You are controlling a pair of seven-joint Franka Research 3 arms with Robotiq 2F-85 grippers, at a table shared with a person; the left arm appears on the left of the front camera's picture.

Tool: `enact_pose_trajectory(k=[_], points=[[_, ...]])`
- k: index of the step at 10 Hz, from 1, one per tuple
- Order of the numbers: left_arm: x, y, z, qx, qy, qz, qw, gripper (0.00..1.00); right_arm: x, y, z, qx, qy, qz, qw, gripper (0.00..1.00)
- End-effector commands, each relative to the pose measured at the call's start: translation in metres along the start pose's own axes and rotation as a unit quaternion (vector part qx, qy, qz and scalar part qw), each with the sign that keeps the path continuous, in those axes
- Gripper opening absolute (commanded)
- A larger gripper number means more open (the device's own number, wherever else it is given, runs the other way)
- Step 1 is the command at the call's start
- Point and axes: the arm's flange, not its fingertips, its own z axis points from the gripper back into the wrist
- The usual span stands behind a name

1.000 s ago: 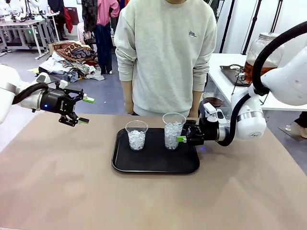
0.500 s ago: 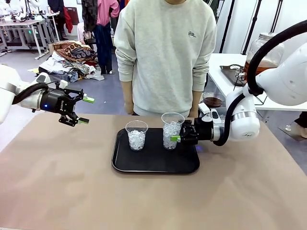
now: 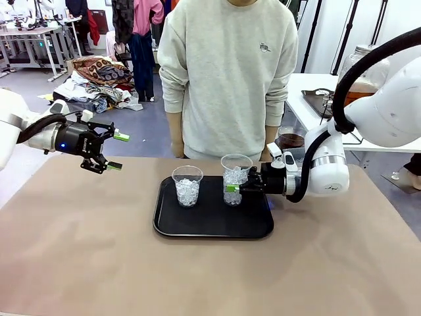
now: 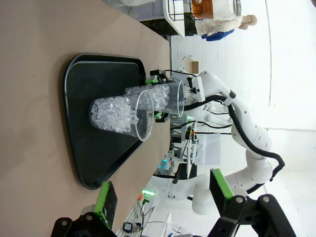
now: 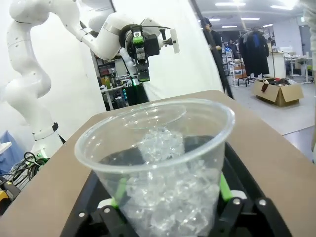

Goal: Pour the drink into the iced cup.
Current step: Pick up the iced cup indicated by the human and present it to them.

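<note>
Two clear cups of ice stand on the black tray [image 3: 197, 227]. My right gripper [image 3: 234, 188] reaches in from the right and is shut on the right iced cup [image 3: 235, 176], its green pads against the cup's two sides. In the right wrist view this iced cup [image 5: 158, 153] sits between my fingers. The other cup [image 3: 187, 186] stands free to its left. The drink, amber in a large glass jar [image 3: 366, 66], is on the white table at the back right, partly hidden by my right arm. My left gripper [image 3: 110, 151] hangs open above the table's left side, holding nothing.
A person in a light sweatshirt [image 3: 227, 72] stands at the far edge, just behind the tray. A small bowl with dark contents [image 3: 291, 139] sits behind my right wrist. Bare brown tabletop [image 3: 99, 250] lies left of and in front of the tray.
My right gripper slid left around the right cup and its fingers closed in on the cup's sides. The left arm and the other cup stayed still.
</note>
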Motion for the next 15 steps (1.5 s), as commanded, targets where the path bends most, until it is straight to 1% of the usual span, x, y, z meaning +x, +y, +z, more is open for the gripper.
enact_pose_trajectory(k=[1, 4, 6, 8, 9, 10, 12, 14, 15], points=[[0.0, -0.001, 0.001, 0.004, 0.003, 0.008, 1.0, 1.0, 0.005, -0.007, -0.005, -0.012, 0.008, -0.005, 1.0, 0.76], [0.0, -0.001, 0.001, 0.004, 0.003, 0.008, 1.0, 1.0, 0.013, -0.002, -0.001, 0.007, 0.0, -0.013, 1.0, 0.76], [0.0, -0.001, 0.001, 0.004, 0.003, 0.008, 1.0, 1.0, 0.024, 0.001, 0.004, 0.018, -0.013, -0.018, 1.0, 0.76], [0.0, -0.001, 0.001, 0.004, 0.003, 0.008, 1.0, 1.0, 0.042, -0.001, 0.009, 0.031, -0.024, -0.016, 0.999, 0.76], [0.0, -0.001, 0.001, 0.004, 0.003, 0.008, 1.0, 1.0, 0.056, -0.003, 0.012, 0.036, -0.03, -0.011, 0.999, 0.76], [0.0, -0.001, 0.001, 0.004, 0.003, 0.008, 1.0, 1.0, 0.069, -0.006, 0.012, 0.04, -0.026, -0.017, 0.999, 0.76], [0.0, -0.001, 0.001, 0.004, 0.003, 0.008, 1.0, 1.0, 0.092, -0.015, 0.013, 0.049, -0.018, -0.004, 0.999, 0.76], [0.0, -0.001, 0.001, 0.004, 0.003, 0.008, 1.0, 1.0, 0.114, -0.024, 0.013, 0.052, -0.016, -0.008, 0.998, 0.76], [0.0, -0.001, 0.001, 0.004, 0.003, 0.008, 1.0, 1.0, 0.122, -0.028, 0.014, 0.054, -0.022, -0.011, 0.998, 0.76]])
